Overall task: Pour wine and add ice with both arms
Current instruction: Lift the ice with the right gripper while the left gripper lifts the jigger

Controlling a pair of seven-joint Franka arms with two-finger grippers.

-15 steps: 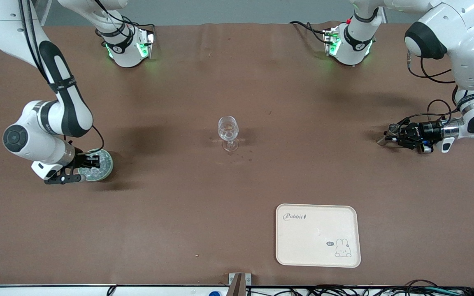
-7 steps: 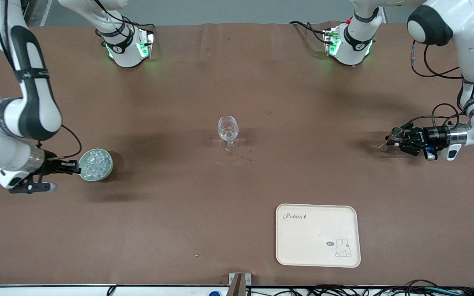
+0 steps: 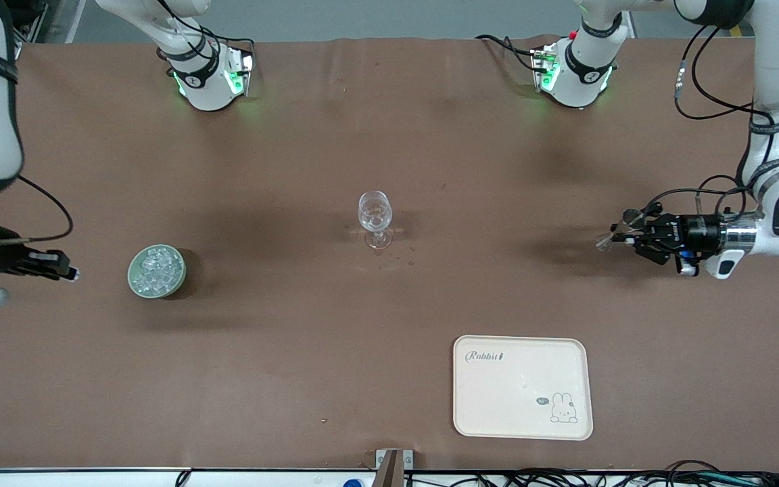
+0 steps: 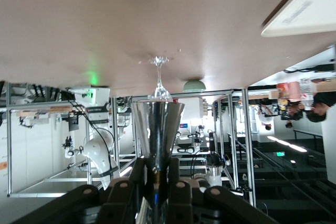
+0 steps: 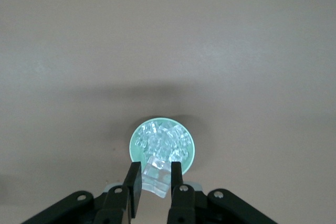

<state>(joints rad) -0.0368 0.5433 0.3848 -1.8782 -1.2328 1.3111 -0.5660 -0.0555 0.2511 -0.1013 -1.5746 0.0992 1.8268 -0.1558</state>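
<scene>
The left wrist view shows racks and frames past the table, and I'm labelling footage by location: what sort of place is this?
Most likely a robotics lab, not a bar. Metal framing and another robot arm stand past the table; two arm bases are mounted on it, and cables run along its edge.

The brown table [image 3: 295, 379] carries a wine glass [image 3: 375, 218], an ice bowl [image 3: 156, 271] and a tray [image 3: 522, 387].

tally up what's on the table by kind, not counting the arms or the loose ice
Wine glass: 1
Bowl of ice: 1
Tray: 1
Total: 3
</scene>
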